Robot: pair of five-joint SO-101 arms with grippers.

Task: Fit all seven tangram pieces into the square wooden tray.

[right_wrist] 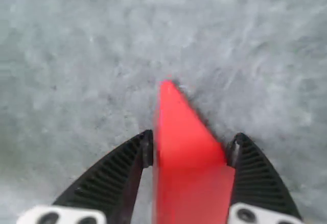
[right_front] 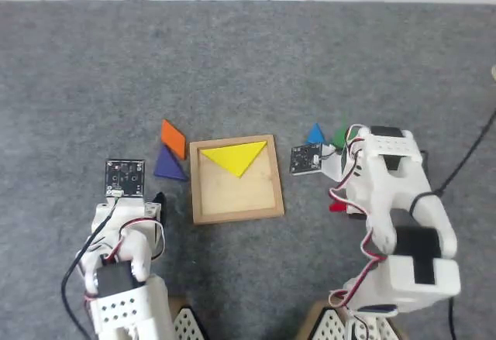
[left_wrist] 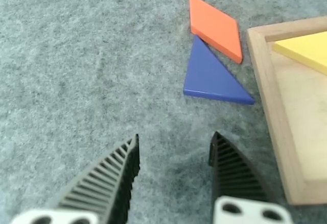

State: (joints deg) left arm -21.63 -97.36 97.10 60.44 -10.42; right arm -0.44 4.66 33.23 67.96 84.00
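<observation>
Grey carpet covers the table. At centre frame in the high view, the square wooden tray (right_front: 236,194) holds a flat yellow triangle (right_front: 234,156) in its upper half. Left wrist view: the left gripper (left_wrist: 175,137) is spread over carpet, with a dark blue triangle (left_wrist: 212,78) beyond its tips. Right wrist view: the right gripper (right_wrist: 192,133) is closing on a red triangular piece (right_wrist: 186,173).

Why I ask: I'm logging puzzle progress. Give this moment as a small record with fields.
tray: holds one piece
in tray: yellow triangle
beside tray, left arm's side: orange piece, dark blue triangle
beside tray, right arm's side: light blue triangle, green piece, partly hidden
left claw: open, over carpet
right claw: closing on red piece
</observation>
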